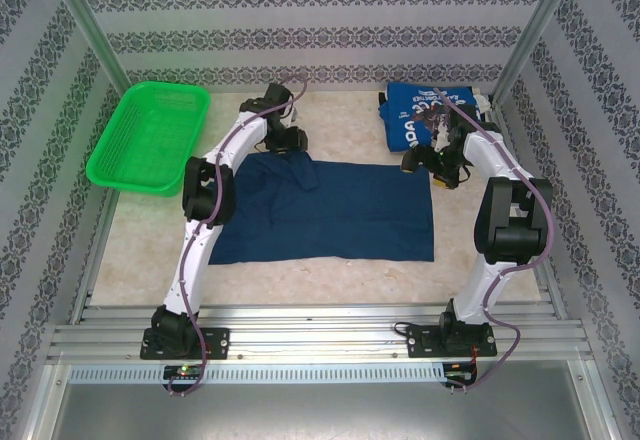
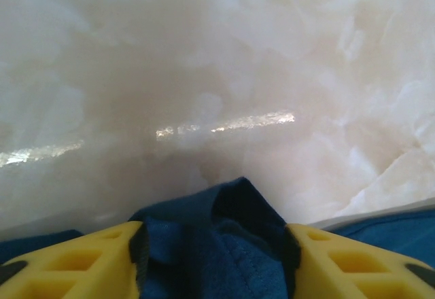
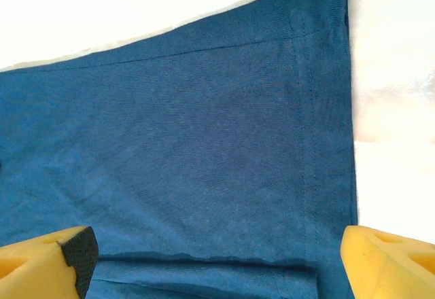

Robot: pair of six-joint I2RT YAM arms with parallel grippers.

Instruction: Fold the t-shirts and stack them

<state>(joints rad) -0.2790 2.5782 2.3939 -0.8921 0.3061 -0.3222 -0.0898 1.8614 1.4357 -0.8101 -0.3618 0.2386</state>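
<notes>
Navy t-shirt [image 1: 330, 210] — flat rectangle on the table [image 1: 140, 250], apparently part-folded. Brighter blue t-shirt [image 1: 412, 118] — far right corner, seemingly folded already. Left gripper [image 2: 214, 244] is open around a bunch of navy cloth at the shirt's far left corner; right gripper [image 3: 217, 258] gapes wide over the hem, holding nothing. Remaining, I judge: finish folding, then stack.

Probably a lab test cell — aluminium posts [image 1: 92, 22], patterned wall panels [image 1: 300, 20] boxing in a marble-look table [image 1: 300, 282].
</notes>
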